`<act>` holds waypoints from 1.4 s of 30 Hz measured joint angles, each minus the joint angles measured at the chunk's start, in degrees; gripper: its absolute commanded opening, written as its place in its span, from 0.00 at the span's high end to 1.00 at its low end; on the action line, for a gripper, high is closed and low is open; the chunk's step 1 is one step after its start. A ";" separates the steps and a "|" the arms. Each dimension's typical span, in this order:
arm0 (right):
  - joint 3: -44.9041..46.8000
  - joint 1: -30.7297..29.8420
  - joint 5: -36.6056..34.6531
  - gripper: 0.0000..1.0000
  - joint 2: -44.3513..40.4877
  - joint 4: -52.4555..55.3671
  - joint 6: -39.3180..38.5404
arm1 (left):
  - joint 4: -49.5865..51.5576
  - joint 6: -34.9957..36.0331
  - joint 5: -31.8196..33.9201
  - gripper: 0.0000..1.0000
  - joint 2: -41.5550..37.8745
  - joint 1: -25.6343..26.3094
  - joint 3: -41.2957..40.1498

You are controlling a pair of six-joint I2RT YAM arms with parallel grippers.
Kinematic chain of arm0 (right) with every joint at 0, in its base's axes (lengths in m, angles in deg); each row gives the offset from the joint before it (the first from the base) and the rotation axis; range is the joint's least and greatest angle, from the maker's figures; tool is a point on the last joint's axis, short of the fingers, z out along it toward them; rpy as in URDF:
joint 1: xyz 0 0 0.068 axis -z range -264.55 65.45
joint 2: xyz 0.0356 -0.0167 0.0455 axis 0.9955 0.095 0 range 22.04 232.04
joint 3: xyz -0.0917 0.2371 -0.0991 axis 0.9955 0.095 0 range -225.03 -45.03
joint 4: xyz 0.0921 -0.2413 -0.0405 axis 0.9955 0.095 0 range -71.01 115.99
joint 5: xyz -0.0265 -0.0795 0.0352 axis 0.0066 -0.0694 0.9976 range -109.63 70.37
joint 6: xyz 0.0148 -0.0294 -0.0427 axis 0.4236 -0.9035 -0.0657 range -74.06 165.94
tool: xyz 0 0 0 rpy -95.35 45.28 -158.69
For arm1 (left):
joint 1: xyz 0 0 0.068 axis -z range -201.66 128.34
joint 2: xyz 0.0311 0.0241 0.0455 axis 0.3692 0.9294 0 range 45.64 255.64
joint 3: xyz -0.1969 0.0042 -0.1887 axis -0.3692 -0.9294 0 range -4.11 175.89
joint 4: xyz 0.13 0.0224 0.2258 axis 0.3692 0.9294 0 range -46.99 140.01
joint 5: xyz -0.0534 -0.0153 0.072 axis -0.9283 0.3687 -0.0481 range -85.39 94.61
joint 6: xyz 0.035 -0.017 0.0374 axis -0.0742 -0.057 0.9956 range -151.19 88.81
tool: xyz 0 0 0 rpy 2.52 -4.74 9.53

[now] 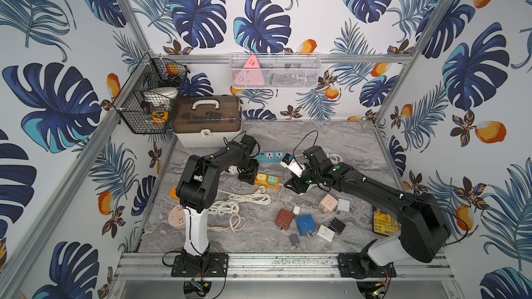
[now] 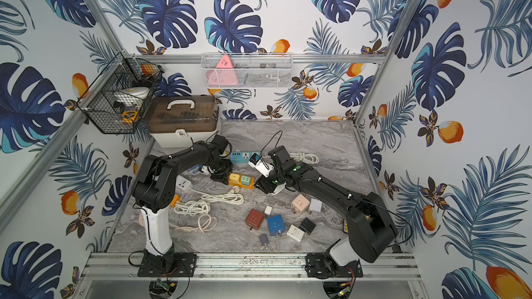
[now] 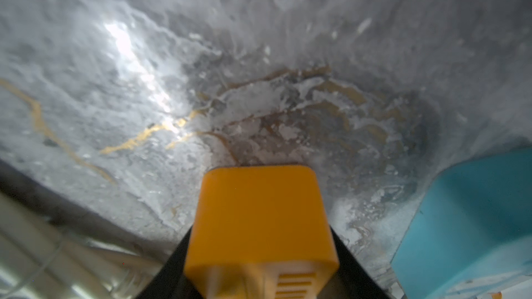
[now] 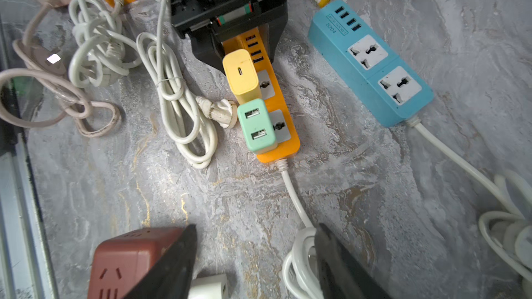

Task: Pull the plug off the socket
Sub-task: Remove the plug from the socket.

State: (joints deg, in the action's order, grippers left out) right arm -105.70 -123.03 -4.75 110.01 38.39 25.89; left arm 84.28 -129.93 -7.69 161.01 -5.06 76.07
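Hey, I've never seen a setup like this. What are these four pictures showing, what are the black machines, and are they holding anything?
Those are two robot arms fixed at the front edge of a marble-look table. Two pictures are near-twin views from one camera head overhead. The other two come from a camera on each arm's wrist, looking past that arm's own jaws. On the table lie an orange strip with a yellow plug and a green plug pushed into it, a blue strip with empty sockets, coiled white cables and loose adapters. The left arm has its jaws closed on the orange strip's end, apparently to steady it. The right arm has its jaws open, holding nothing, hovering close to that strip; its job is pulling a plug out.
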 measured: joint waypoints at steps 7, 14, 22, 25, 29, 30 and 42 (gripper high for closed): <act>-5.57 -4.59 -4.61 0.42 8.13 -1.42 -1.38 | -0.72 1.60 -1.03 1.00 -0.76 -1.31 -1.38; -10.71 -7.45 -8.83 0.44 14.82 -1.84 -3.15 | -0.70 2.89 -1.51 1.00 -1.05 -2.19 -1.90; -14.40 -8.94 -11.78 0.53 20.09 -1.70 -4.20 | 0.11 3.76 -1.88 1.00 -0.66 -2.43 -1.22; -15.61 -8.92 -12.90 0.58 21.55 -1.38 -4.70 | 0.26 4.04 -1.92 1.00 -0.55 -2.43 -1.14; -16.09 -9.40 -13.27 0.68 22.53 -1.20 -6.16 | 0.28 4.15 -2.01 1.00 -0.55 -2.45 -1.14; -16.22 -9.49 -13.29 0.72 22.62 -1.03 -6.75 | 0.28 4.35 -2.03 1.00 -0.55 -2.45 -1.14; -16.37 -10.86 -14.32 0.95 20.35 2.14 -11.82 | 1.33 6.93 -4.59 1.00 -0.17 -2.49 -0.70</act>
State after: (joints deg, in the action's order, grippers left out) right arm -122.07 -133.89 -19.07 130.36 40.53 14.06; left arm 85.62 -123.00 -12.28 160.84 -7.55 75.37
